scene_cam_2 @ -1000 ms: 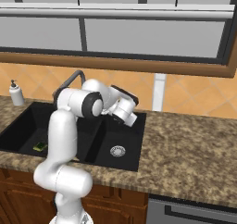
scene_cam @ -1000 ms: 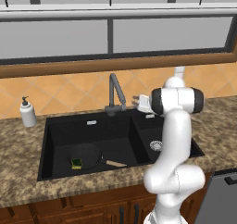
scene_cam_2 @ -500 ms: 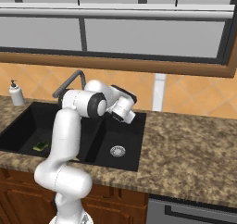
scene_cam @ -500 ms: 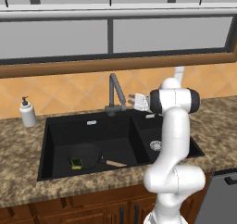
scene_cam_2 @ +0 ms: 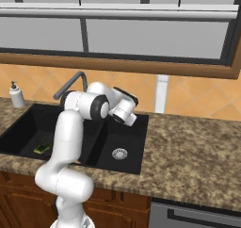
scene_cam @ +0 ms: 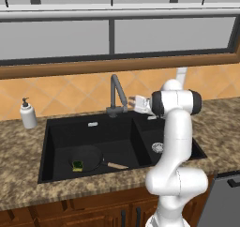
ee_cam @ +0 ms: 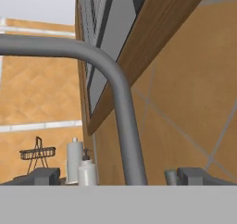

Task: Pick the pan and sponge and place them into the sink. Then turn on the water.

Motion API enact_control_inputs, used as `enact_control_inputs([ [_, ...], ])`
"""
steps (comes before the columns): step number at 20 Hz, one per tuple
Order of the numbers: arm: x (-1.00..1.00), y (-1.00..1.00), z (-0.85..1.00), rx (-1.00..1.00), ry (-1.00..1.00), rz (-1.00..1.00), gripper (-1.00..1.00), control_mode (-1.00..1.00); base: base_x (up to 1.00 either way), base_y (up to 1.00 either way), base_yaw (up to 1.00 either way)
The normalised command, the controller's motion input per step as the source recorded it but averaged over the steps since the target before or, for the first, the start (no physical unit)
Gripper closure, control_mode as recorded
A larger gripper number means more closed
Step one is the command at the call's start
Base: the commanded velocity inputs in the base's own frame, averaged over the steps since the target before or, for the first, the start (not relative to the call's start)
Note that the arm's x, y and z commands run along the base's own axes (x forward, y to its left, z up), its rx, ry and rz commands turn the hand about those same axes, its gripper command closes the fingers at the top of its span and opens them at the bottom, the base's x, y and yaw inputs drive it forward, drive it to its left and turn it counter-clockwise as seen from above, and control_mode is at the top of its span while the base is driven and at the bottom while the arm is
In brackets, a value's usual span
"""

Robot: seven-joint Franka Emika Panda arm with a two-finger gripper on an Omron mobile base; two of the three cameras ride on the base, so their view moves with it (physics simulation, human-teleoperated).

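The pan lies on the floor of the left basin of the sink, toward its front, with its tan-tipped handle pointing right toward the divider. The sponge sits in the pan at its front left edge; from the right base view it shows as a small green and yellow block in the same basin. The faucet stands behind the left basin, toward its right side, and no stream falls from it. The hand hovers just beside the faucet's neck on its right, above the basin divider, its fingers spread wide apart and holding nothing. From the hand's own camera, the faucet's grey pipe curves up close between the fingertips. A white soap bottle stands on the worktop left of the sink.
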Motion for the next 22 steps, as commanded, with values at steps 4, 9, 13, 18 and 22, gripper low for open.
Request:
enact_control_inputs([
  [4,0.07,0.27,0.0,-0.01,0.0,0.0,-1.0,-1.0,0.0,0.0,0.0],
  [9,0.55,0.05,-0.11,-0.01,0.01,0.0,-1.0,-1.0,0.0,0.0,0.0],
  [13,0.44,-0.03,-0.3,0.0,0.0,0.0,-1.0,-1.0,0.0,0.0,0.0],
  [18,0.39,0.08,-0.37,-0.08,0.0,0.0,-1.0,-1.0,0.0,0.0,0.0],
  [22,0.52,0.14,-0.2,-0.07,0.0,0.0,-1.0,-1.0,0.0,0.0,0.0],
])
